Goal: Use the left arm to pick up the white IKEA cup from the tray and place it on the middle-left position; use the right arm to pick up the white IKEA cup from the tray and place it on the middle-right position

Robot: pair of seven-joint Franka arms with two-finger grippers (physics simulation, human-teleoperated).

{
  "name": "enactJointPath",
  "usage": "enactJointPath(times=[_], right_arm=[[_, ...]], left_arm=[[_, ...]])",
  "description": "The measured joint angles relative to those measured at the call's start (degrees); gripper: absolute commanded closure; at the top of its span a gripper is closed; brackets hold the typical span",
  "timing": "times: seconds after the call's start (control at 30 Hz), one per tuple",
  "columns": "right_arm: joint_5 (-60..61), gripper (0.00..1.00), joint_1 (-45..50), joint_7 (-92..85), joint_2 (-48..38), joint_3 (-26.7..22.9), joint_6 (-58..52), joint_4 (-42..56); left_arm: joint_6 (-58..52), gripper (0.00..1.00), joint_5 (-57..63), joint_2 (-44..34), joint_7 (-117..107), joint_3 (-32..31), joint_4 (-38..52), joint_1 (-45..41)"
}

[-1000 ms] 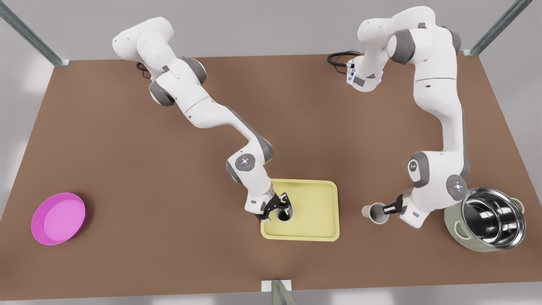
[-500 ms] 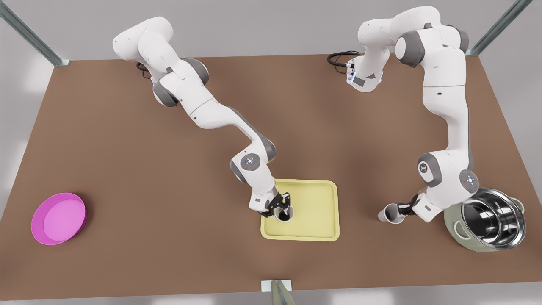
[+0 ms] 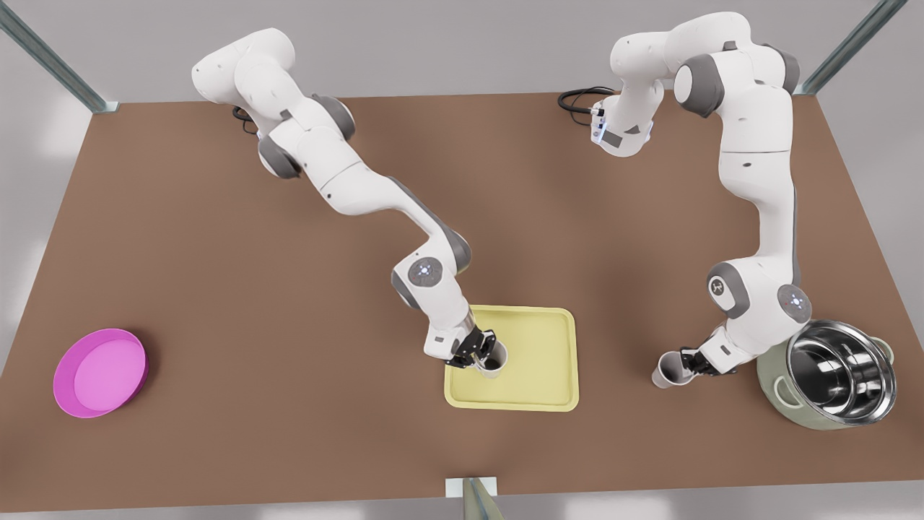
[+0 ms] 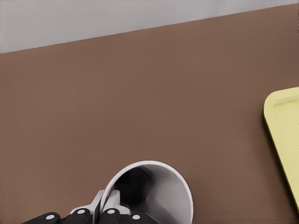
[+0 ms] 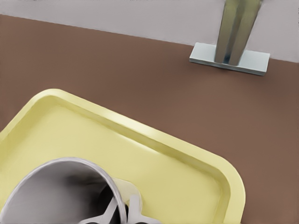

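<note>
One white cup [image 3: 493,359] is held tilted over the pale yellow tray [image 3: 538,361], near its corner, clamped at the rim by the right gripper [image 3: 478,352]. A second white cup [image 3: 669,367] is held tilted above the bare brown tabletop [image 3: 289,303] on the front view's right, beside the tray and apart from it, gripped at its rim by the left gripper [image 3: 691,360].

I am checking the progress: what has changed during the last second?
The left tool carried its cup toward the steel pot. The right tool closed on the other cup, over the tray, tipping it. Tray, pot, pink dish stayed.
</note>
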Motion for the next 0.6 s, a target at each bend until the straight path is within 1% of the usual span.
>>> enactJointPath(times=[0.03,0.07,0.1,0.2,0.27,0.37,0.4,0.43,0.5,0.53,0.6], right_arm=[[0.06,0.84,-0.28,-0.17,-1.32,0.05,-1.35,0.00],[0.13,0.84,-0.68,-0.38,-2.82,0.13,-3.06,-0.01],[0.23,0.87,-1.35,-0.71,-4.52,0.27,-4.96,-0.03],[0.58,0.88,-3.63,-2.27,-7.96,0.80,-11.21,-0.15],[0.71,0.88,-6.32,-3.75,-9.90,1.63,-15.95,-0.23],[0.77,0.88,-12.03,-6.94,-12.45,2.62,-23.87,-0.25],[0.75,0.89,-13.99,-8.30,-13.31,2.78,-26.27,-0.25],[0.67,0.89,-15.76,-9.79,-14.06,2.72,-28.42,-0.26],[0.42,0.89,-18.88,-13.24,-14.66,2.27,-31.83,-0.31],[0.30,0.89,-20.55,-15.16,-14.83,2.26,-33.15,-0.29],[-0.71,0.89,-23.37,-19.38,-15.37,1.93,-35.23,-0.29]], left_arm=[[0.10,0.28,-0.10,0.01,0.62,0.04,0.00,-0.01],[0.17,0.00,-0.22,0.01,1.24,0.04,0.00,-0.01],[0.20,0.00,-0.40,0.01,1.92,0.06,0.00,-0.01],[-0.53,0.00,-1.38,-1.18,4.20,0.08,0.45,-0.01],[-4.48,0.00,-1.26,-6.28,5.30,1.30,1.25,-0.06],[-19.15,0.00,-0.34,-10.67,2.17,2.75,11.69,0.19],[-24.49,0.00,-1.41,-11.98,-0.20,2.87,14.03,0.80],[-29.00,0.00,-0.18,-15.13,-2.09,2.80,14.71,0.95],[-32.46,0.00,3.80,-24.95,-5.29,2.58,5.07,-0.87],[-33.31,0.00,5.11,-26.76,-6.75,2.59,2.57,-1.22],[-34.65,0.00,6.84,-28.09,-9.44,2.62,0.61,-1.28]])
